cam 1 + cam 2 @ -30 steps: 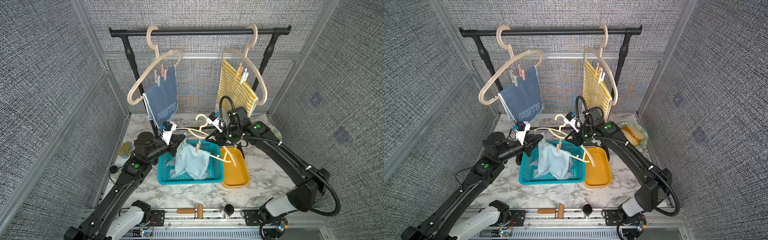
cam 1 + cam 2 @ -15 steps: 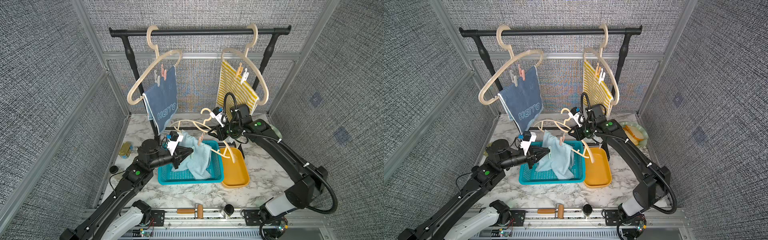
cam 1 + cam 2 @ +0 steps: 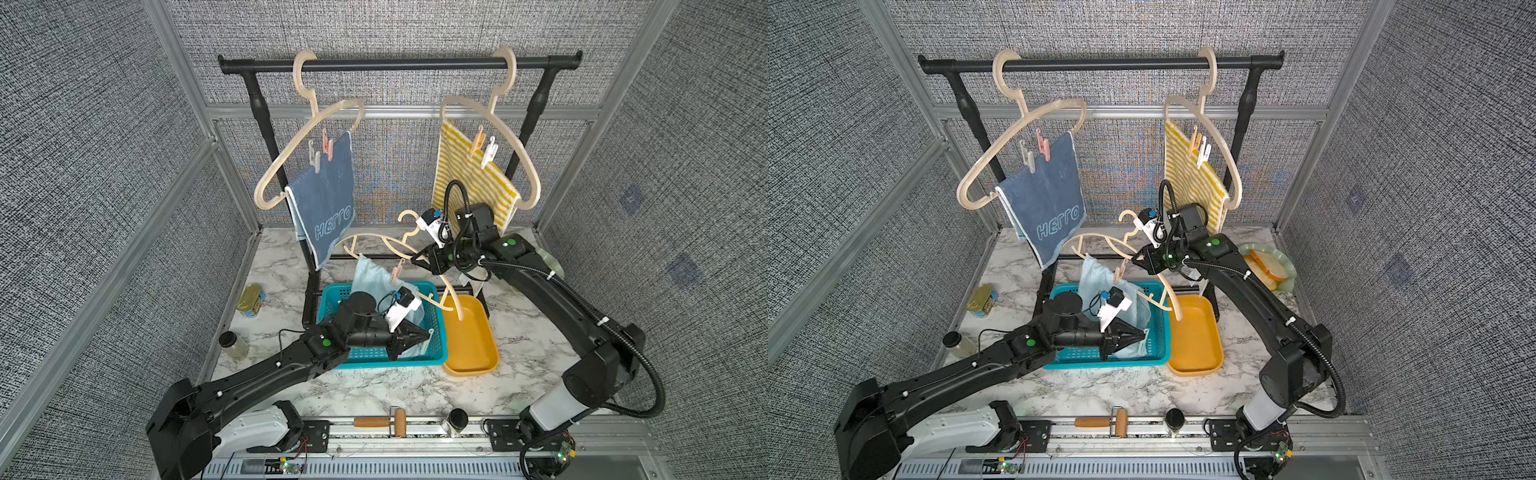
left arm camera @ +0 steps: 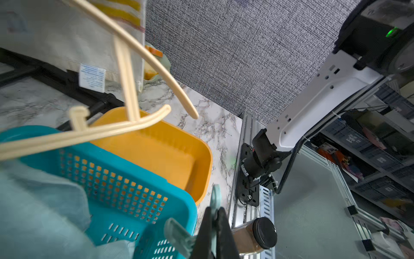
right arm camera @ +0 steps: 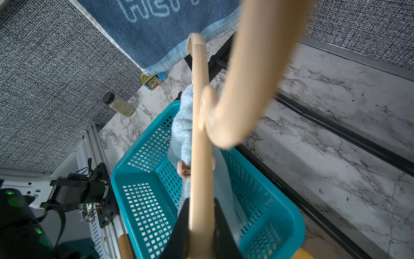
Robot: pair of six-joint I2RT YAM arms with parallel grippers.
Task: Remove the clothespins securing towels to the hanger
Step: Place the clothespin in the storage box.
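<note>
Blue towel (image 3: 328, 195) pale lettering; striped towel (image 3: 461, 174) yellow-white; aqua towel (image 3: 370, 278) plain. Basket (image 4: 125, 179) teal, tray (image 3: 469, 349) orange, hangers (image 5: 199, 139) beige, counter (image 3: 374, 386) white marble, grey veins. Clothespin (image 4: 215, 197) in left jaws mint.

1. Six clothespins: beige (image 3: 316, 160), pink (image 3: 328, 145), orange (image 3: 478, 141), white (image 3: 489, 151), pink (image 3: 397, 272), mint (image 4: 215, 197).
2. Three towels: blue (image 3: 328, 208), striped (image 3: 465, 183), aqua (image 3: 372, 278).
3. Three hangers (image 3: 259, 195) (image 3: 536, 183) (image 5: 199, 145).
4. Two jars (image 3: 233, 345) (image 3: 454, 420).
5. Two arms (image 3: 270, 374) (image 3: 552, 299).
6. One each: rack (image 3: 399, 64), basket (image 3: 415, 359), tray (image 3: 469, 345), can (image 3: 252, 300), plate (image 3: 1285, 286), roller (image 3: 384, 422).
</note>
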